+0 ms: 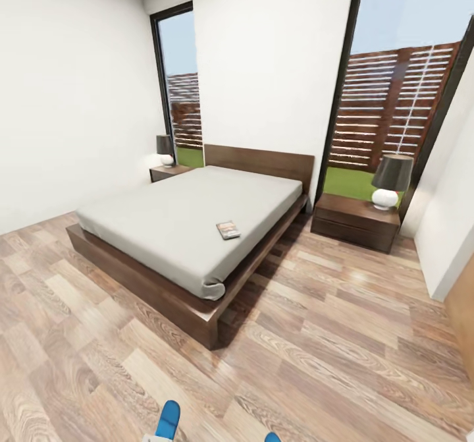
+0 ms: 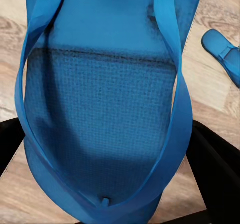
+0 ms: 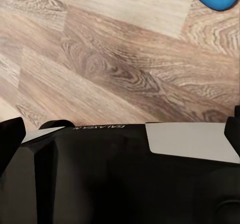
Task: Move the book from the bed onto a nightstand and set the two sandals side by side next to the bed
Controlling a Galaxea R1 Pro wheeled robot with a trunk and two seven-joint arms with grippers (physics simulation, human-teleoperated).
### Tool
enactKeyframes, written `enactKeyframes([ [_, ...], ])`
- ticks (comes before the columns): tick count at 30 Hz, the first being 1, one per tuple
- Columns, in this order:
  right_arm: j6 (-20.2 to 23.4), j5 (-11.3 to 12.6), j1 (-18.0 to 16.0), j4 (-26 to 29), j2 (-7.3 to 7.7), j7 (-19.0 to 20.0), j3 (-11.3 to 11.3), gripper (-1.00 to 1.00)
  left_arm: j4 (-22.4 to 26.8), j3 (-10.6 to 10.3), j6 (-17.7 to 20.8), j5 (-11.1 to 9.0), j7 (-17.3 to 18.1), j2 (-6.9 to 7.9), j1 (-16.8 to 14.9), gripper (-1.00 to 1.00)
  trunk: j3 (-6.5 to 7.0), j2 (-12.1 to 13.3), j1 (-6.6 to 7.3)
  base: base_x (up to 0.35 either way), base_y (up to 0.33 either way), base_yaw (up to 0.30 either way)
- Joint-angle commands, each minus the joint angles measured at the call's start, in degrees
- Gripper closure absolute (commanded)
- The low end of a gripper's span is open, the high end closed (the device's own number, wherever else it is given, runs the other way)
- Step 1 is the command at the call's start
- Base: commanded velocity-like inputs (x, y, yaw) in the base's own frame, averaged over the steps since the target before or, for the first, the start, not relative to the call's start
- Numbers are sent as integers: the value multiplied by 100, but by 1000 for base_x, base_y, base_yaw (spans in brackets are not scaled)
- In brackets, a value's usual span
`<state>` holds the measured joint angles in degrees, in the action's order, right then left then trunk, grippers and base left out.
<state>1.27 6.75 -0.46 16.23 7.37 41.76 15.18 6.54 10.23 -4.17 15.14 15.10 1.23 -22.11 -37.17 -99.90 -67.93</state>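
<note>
Book on the bed, near its right edge. 1 nightstand right of the headboard, another left, each bearing a lamp. 1 sandal on floor before the bed, the other in my left gripper.

we see two table lamps: one with a dark shade and white round base near the back right corner of its cabinet top, another dark-shaded lamp at the far left. behind them, tall dark-framed windows show a slatted wooden fence and green grass.
</note>
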Motion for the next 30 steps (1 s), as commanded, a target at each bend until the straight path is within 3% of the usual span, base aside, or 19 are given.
enactKeyframes([
  [1,14,36,-3,-5,1,25,6,-100,-3,50,-22,59,19,0,-4,100,-6,-2,-2,93,0,3],
  [16,14,28,-4,-5,1,25,6,-100,-3,50,-22,59,19,0,-4,100,-6,-2,-2,103,-81,14],
  [30,14,28,-3,-5,1,25,4,-100,-3,50,-22,59,21,0,-4,100,-6,-2,-2,14,-12,266],
])
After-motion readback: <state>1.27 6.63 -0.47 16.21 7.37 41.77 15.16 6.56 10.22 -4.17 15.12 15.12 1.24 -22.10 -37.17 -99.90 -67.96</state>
